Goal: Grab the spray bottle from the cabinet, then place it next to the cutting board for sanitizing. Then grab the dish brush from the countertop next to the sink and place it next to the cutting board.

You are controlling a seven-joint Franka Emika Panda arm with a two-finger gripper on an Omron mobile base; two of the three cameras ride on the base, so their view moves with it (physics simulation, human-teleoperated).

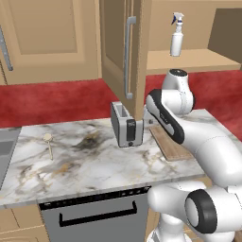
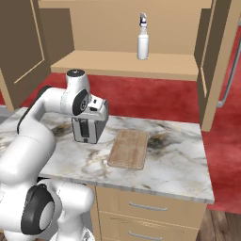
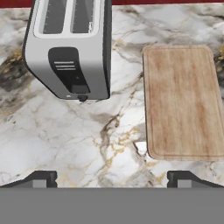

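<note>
The spray bottle [image 1: 177, 35] [image 2: 142, 43] stands upright on the bare shelf of the open wall cabinet [image 1: 189, 60] [image 2: 122, 64], whose door [image 1: 124, 52] is swung out. The cutting board [image 2: 128, 148] [image 3: 183, 103] lies flat on the marble countertop [image 1: 94, 160], right of a toaster [image 1: 126, 125] [image 3: 68, 48]. The dish brush [image 1: 48, 142] lies on the countertop near the sink [image 1: 4, 147]. My gripper [image 3: 111, 179] hangs open above the counter in front of the toaster and board, with nothing between its fingers, well below the bottle.
The open cabinet door with its grey bar handle [image 1: 128, 56] hangs over the toaster. A second open door [image 2: 214, 61] stands at the right. A dishwasher [image 1: 94, 215] sits under the counter, and drawers [image 2: 150, 207] below the board. A red wall backs the counter.
</note>
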